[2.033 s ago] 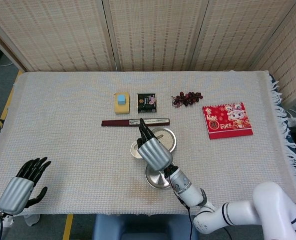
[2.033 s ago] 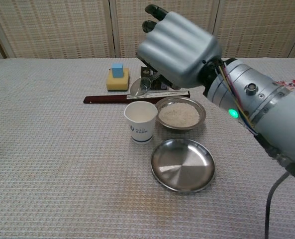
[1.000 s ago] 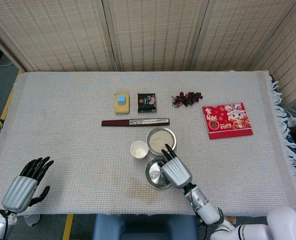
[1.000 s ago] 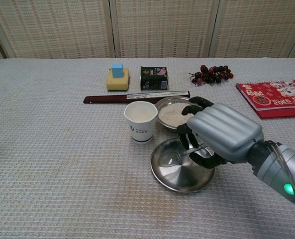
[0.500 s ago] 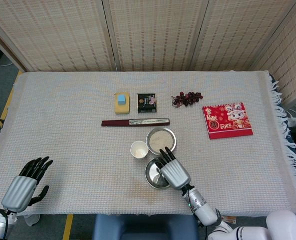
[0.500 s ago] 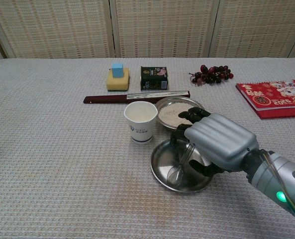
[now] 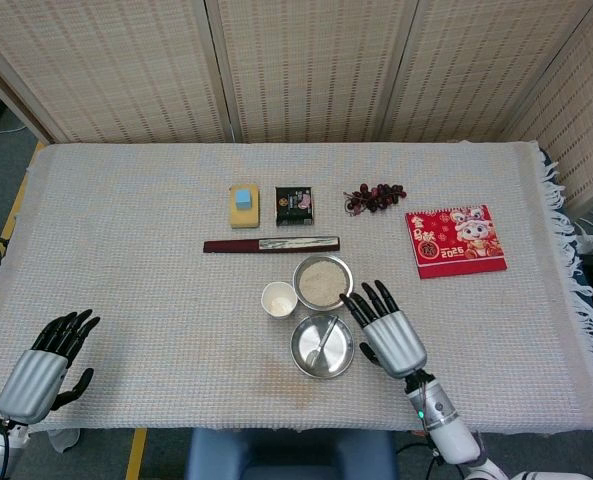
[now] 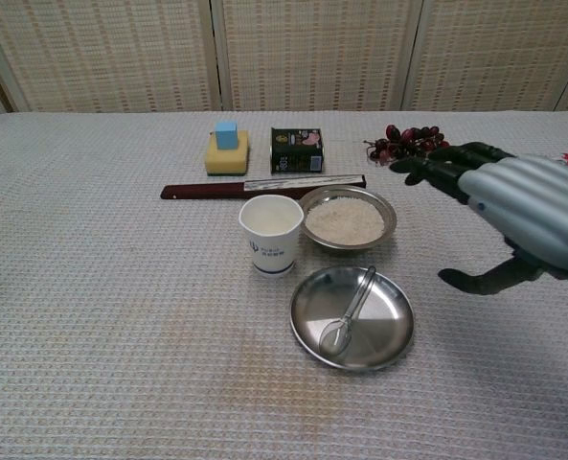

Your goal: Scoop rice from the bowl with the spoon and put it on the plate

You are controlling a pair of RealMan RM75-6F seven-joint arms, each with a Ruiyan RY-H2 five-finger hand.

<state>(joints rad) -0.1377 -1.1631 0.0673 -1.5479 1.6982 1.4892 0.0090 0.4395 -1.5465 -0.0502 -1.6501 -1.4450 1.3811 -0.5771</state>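
A metal spoon (image 8: 349,311) (image 7: 323,342) lies loose in the steel plate (image 8: 395,326) (image 7: 306,358), bowl end toward the near rim. No rice is plain to see in the plate. Just behind it stands the steel bowl (image 8: 347,220) (image 7: 323,281) filled with white rice. My right hand (image 8: 513,213) (image 7: 386,328) hovers to the right of the plate, fingers spread, holding nothing. My left hand (image 7: 44,367) hovers at the near left table edge, fingers apart and empty.
A white paper cup (image 8: 271,233) stands left of the bowl. Behind lie a dark ruler-like strip (image 8: 262,186), a yellow sponge with a blue block (image 8: 226,148), a dark packet (image 8: 297,149), grapes (image 8: 410,140) and a red booklet (image 7: 455,240).
My right hand let go of the spoon, which now lies in the plate, and drew off to the right with fingers spread. The left hand stayed put.
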